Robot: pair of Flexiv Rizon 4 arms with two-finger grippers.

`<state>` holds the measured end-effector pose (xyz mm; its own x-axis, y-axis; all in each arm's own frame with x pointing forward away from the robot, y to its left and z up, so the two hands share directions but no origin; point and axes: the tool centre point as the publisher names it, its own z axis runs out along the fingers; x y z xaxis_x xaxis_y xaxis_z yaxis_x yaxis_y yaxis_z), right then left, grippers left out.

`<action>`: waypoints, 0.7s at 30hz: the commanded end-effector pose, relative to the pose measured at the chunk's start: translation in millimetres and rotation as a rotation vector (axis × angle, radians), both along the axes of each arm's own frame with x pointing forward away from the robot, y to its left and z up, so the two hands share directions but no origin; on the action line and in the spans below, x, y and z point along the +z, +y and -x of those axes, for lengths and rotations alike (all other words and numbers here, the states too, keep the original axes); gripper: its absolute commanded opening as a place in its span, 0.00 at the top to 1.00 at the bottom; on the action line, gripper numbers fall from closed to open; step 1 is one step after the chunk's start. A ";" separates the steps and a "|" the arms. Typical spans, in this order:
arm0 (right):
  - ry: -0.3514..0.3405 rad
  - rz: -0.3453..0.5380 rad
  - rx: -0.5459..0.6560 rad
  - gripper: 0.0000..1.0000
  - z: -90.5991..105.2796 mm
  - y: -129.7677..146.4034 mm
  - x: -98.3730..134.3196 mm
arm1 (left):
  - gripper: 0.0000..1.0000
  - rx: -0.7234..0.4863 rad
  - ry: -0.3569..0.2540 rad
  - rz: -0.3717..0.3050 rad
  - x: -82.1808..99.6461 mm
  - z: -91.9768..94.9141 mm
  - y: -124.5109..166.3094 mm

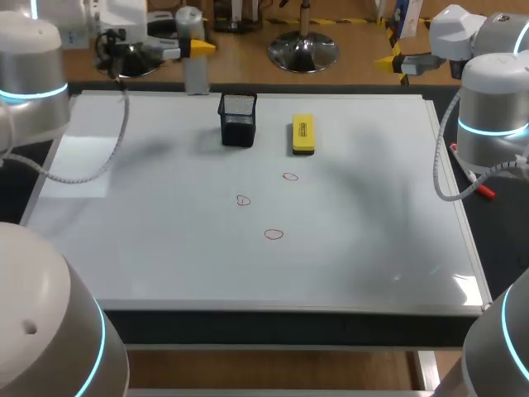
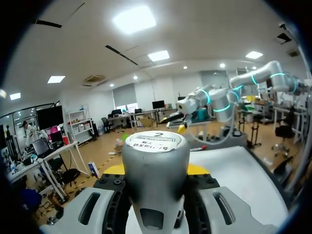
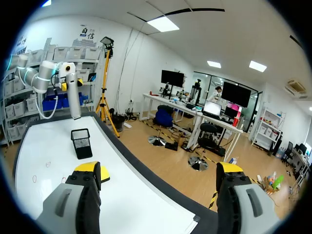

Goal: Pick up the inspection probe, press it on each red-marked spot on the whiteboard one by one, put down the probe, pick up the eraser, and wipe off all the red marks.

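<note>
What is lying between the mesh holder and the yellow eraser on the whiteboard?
Nothing: in the head view only bare whiteboard separates the black mesh holder from the yellow eraser.

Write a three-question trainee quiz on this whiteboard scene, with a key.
1. How many red marks are on the whiteboard?
2. True or false: the yellow eraser lies inside the black mesh cup.
3. Which gripper holds the inspection probe? A) left B) right C) neither
Key: 1. Three. 2. False, it lies beside the cup. 3. A, the left gripper.
</note>
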<state>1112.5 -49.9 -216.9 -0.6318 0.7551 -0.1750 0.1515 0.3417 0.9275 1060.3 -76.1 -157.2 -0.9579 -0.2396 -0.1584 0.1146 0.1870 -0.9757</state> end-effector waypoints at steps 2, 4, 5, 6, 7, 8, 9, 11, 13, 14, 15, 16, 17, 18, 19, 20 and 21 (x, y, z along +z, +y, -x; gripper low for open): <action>0.000 0.000 0.001 0.00 -0.3 -0.3 -0.2 | 1.00 0.140 -0.022 0.008 0.7 21.9 27.0; 0.000 0.000 0.001 0.00 -0.3 -0.3 -0.2 | 1.00 0.174 -0.027 0.002 -0.7 26.0 35.9; 0.000 0.000 0.001 0.00 -0.3 -0.3 -0.2 | 1.00 0.190 -0.031 0.004 -1.6 27.9 40.3; 0.000 0.000 0.001 0.00 -0.3 -0.3 -0.2 | 1.00 0.208 -0.032 0.000 -3.1 29.5 45.0; 0.000 0.000 0.001 0.00 -0.3 -0.3 -0.2 | 1.00 0.222 -0.034 -0.003 -4.4 31.1 49.5; 0.000 0.000 0.001 0.00 -0.3 -0.3 -0.2 | 1.00 0.241 -0.037 -0.007 -5.7 32.7 54.2; 0.000 0.000 0.001 0.00 -0.3 -0.3 -0.2 | 1.00 0.260 -0.038 -0.013 -7.2 34.0 58.4; 0.000 0.000 0.001 0.00 -0.3 -0.3 -0.2 | 1.00 0.301 -0.044 -0.017 -10.6 36.3 67.2; 0.000 0.000 0.001 0.00 -0.3 -0.3 -0.2 | 1.00 0.330 -0.044 -0.025 -14.0 38.7 75.4; 0.000 0.000 0.001 0.00 -0.3 -0.3 -0.2 | 1.00 0.340 -0.043 -0.029 -16.2 39.1 79.4; 0.000 0.000 0.001 0.00 -0.3 -0.3 -0.2 | 1.00 0.344 -0.041 -0.027 -17.4 39.8 82.0; 0.000 0.000 0.001 0.00 -0.3 -0.3 -0.2 | 1.00 0.354 -0.037 -0.033 -19.0 40.5 84.5; 0.000 0.000 0.001 0.00 -0.3 -0.3 -0.2 | 1.00 0.356 -0.037 -0.034 -20.6 41.1 87.1; 0.000 0.000 0.001 0.00 -0.3 -0.3 -0.2 | 1.00 0.365 -0.036 -0.034 -22.5 41.8 90.6; 0.000 0.000 0.001 0.00 -0.3 -0.3 -0.2 | 1.00 0.372 -0.037 -0.035 -23.7 42.6 93.1; 0.000 0.000 0.001 0.00 -0.3 -0.3 -0.2 | 1.00 0.379 -0.038 -0.032 -24.6 42.8 94.7; 0.000 0.000 0.001 0.00 -0.3 -0.3 -0.2 | 1.00 0.389 -0.038 -0.031 -25.5 43.1 96.6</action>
